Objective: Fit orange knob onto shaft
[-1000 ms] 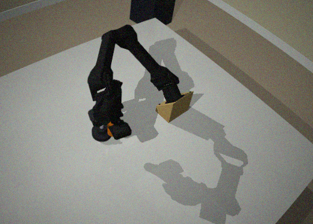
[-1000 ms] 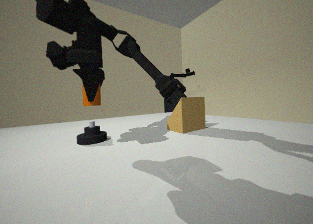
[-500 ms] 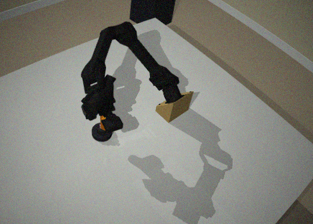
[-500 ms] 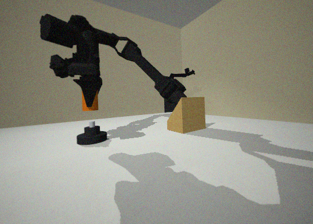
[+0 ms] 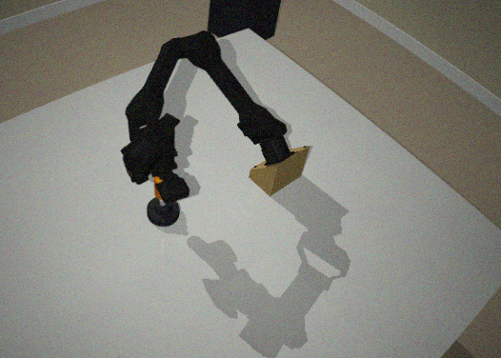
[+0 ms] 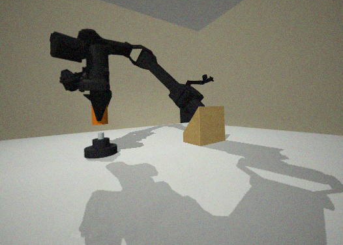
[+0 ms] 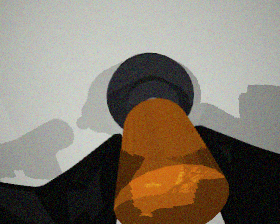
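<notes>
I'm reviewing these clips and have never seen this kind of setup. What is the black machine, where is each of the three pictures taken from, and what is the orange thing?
The black machine is a jointed robot arm mounted on a tan wedge-shaped base on a white table. One picture looks down from above, one from the side at table height, and one from a camera on the arm's wrist. At the arm's end, a two-fingered gripper is shut on an orange tapered knob. Below it, apart from it, stands a dark round pedestal with a short silver shaft. In the wrist picture the knob hides the shaft.
</notes>
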You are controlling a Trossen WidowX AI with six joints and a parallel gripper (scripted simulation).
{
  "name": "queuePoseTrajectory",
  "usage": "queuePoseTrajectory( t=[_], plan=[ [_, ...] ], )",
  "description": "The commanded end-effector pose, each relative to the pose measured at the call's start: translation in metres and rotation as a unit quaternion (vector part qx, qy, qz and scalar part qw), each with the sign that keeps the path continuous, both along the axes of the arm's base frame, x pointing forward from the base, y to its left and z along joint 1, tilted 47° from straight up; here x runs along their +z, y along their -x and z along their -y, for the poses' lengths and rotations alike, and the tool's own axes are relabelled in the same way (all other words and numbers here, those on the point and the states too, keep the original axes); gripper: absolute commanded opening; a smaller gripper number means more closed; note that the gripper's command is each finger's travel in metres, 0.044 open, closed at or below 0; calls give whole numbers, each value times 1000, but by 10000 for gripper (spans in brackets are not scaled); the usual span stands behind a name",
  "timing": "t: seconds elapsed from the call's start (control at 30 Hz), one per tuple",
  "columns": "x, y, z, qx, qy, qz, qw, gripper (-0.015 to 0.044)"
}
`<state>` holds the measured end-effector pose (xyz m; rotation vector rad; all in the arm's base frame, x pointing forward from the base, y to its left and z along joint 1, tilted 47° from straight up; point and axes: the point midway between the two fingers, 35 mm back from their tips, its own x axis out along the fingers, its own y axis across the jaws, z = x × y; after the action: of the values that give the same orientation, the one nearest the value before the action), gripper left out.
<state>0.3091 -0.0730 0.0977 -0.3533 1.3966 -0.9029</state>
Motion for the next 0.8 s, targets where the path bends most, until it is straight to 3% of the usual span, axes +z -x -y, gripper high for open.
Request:
queuePoseTrajectory(
  t=[0.0, 0.77],
  plan=[
    [1, 1, 0, 20, 0, -16, 1000, 0],
    [3, 0, 1, 243, -25, -250, 937, 0]
  ],
)
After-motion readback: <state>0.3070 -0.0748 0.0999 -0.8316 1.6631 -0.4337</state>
